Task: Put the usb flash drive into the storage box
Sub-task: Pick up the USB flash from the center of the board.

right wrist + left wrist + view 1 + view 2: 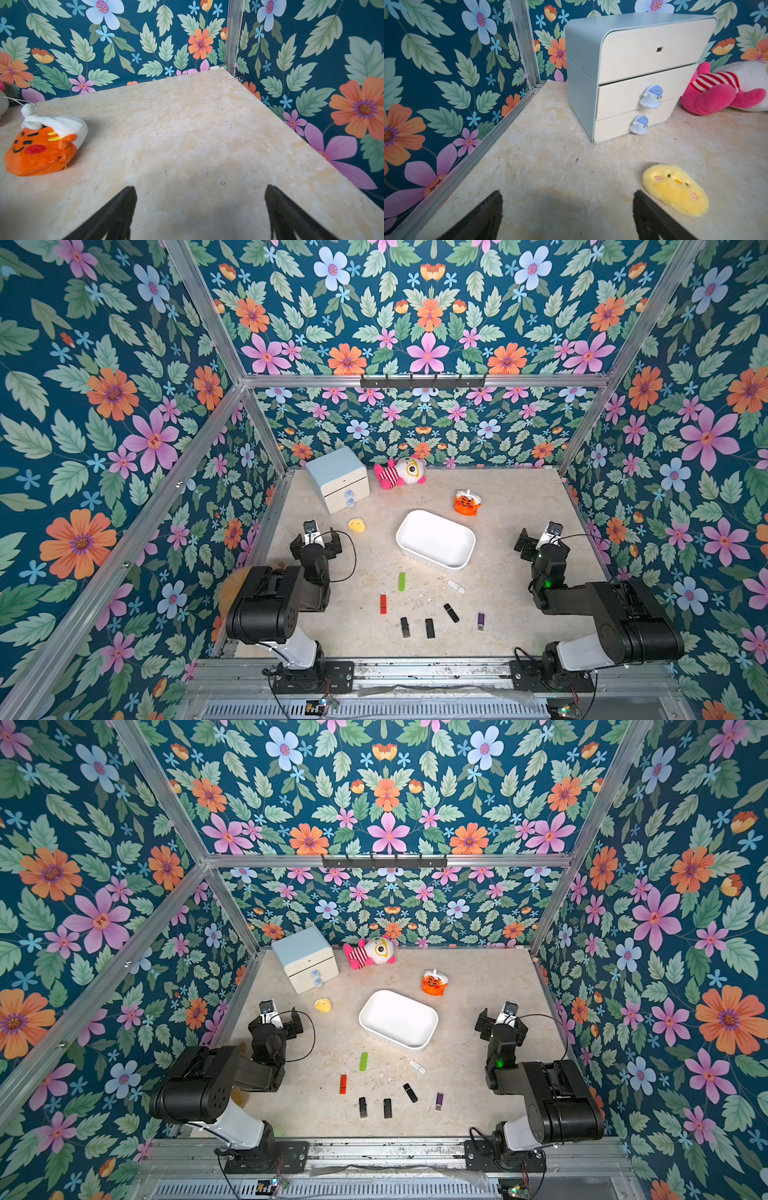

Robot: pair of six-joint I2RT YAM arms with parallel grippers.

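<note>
Closest to the front rail, seven drives lie loose on the worktop (519, 510) between the two arms. One black usb flash drive (405, 627) and a second black one (430, 628) sit side by side, nearest the rail. A third black drive (451, 612) lies tilted just to their right, with the purple usb flash drive (481, 621) beyond it. Farther in are the red usb flash drive (383, 604), the green usb flash drive (401, 581) and the white usb flash drive (456, 586). None touches another.

Behind them, mid-worktop and turned at an angle, stands the white storage box (435, 538). All seven drives are outside it; the green and white ones lie nearest its front wall.

Off to the left, the left hand (568, 209) is released, its fingers spread wide over bare worktop and holding nothing. It faces the mini drawer cabinet (633, 87) in the back left corner. A yellow chick plush (675, 189) lies near its right finger. The right hand (200, 207) is likewise released and grasps nothing, aimed at the back right corner.

An orange tiger plush (467, 502) lies just behind the box. A pink-and-white plush doll (399, 472) rests against the back wall beside the cabinet.
</note>
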